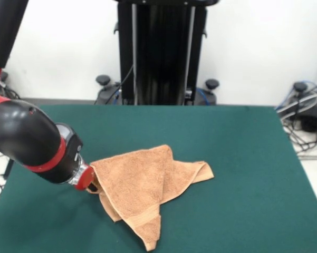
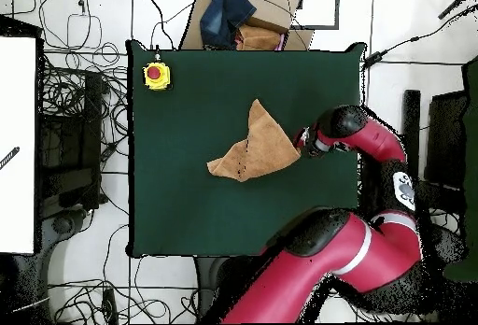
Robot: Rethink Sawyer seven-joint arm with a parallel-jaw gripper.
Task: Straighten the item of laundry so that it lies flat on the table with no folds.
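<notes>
Orange towel [image 1: 147,197] lies folded over itself on the green table [image 1: 242,158]; flattening remains. Gripper [image 1: 93,182] at its edge, jaws' state unclear.

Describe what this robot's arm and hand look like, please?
The arm is thick and rounded, built of bulging red segments joined by black sections, with a pale stripe across one red link and a round white marking near the elbow. In the front view its last section is glossy black with a red ring. The hand at the tip is small, red-collared and mostly in view beside the towel.
</notes>
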